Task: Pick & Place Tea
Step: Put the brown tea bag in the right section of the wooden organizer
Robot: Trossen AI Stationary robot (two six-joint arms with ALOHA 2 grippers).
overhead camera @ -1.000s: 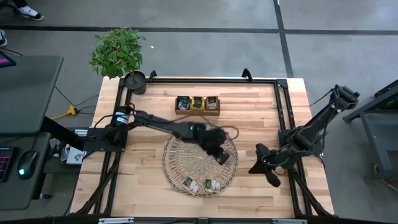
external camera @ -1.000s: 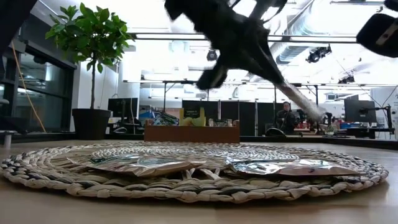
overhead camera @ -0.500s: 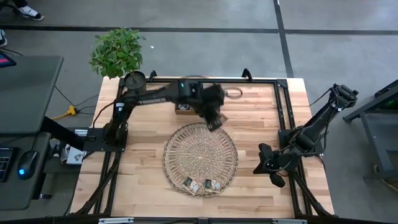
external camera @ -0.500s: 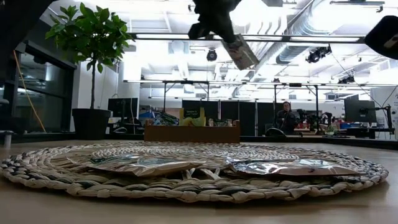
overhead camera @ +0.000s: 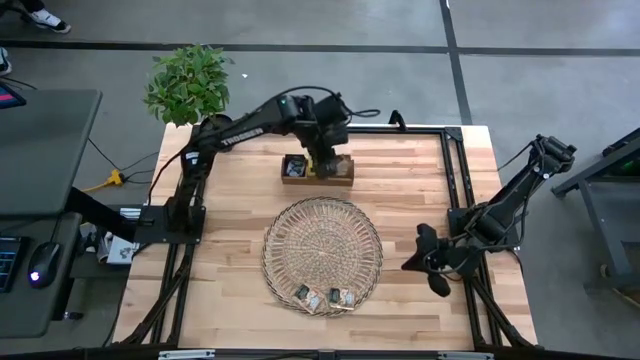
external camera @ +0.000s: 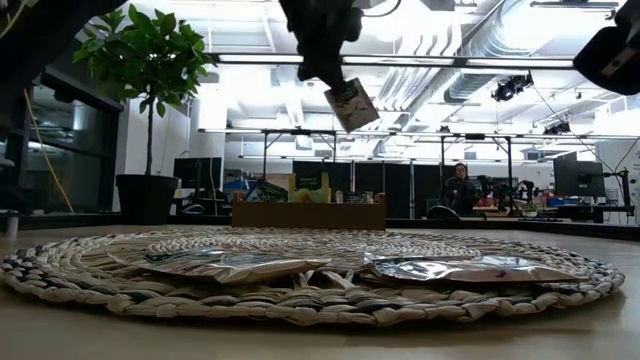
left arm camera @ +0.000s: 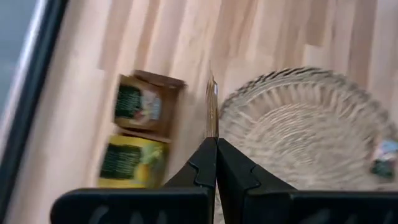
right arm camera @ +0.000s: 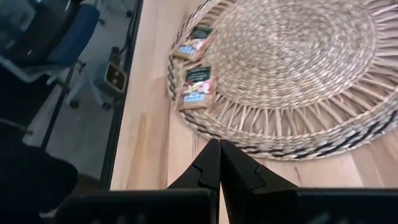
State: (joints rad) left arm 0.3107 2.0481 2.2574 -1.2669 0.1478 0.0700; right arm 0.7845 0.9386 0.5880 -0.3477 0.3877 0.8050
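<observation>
Left end effector [overhead camera: 326, 160]: raised above the wooden box [overhead camera: 318, 169], which stands on the bench [overhead camera: 420, 170] beyond the far rim of the woven tray [overhead camera: 322, 245]. Fingers pressed together on one tea sachet [external camera: 352, 104], seen edge-on in the left wrist view [left arm camera: 211, 111] and hanging tilted in the air in the low view, above the box and clear of it.

Wooden box: long, with compartments in a row. In the high view the end compartment nearest the plant holds dark packets [overhead camera: 294, 168]; the others lie under the arm. In the left wrist view a green packet [left arm camera: 137, 102] and a yellow packet [left arm camera: 128, 161] stand in neighbouring compartments.

Woven tray: round, at the middle of the bench, on the near side of the box. Two sachets [overhead camera: 320, 297] lie side by side on its near rim, the rest of the weave bare. In the low view both of them show flat at the tray's front edge [external camera: 236, 263], [external camera: 468, 268].

Right end effector [overhead camera: 432, 262]: off the tray's right-hand rim, near the bench's right frame, fingers closed together with nothing between them [right arm camera: 217, 163]. Its wrist view looks across the tray's near rim, where two sachets [right arm camera: 196, 79] lie on the weave.

Potted plant [overhead camera: 190, 88]: at the far left corner of the bench, well apart from the tray.

Person [external camera: 462, 188]: in the room beyond the bench, far behind the tray.
</observation>
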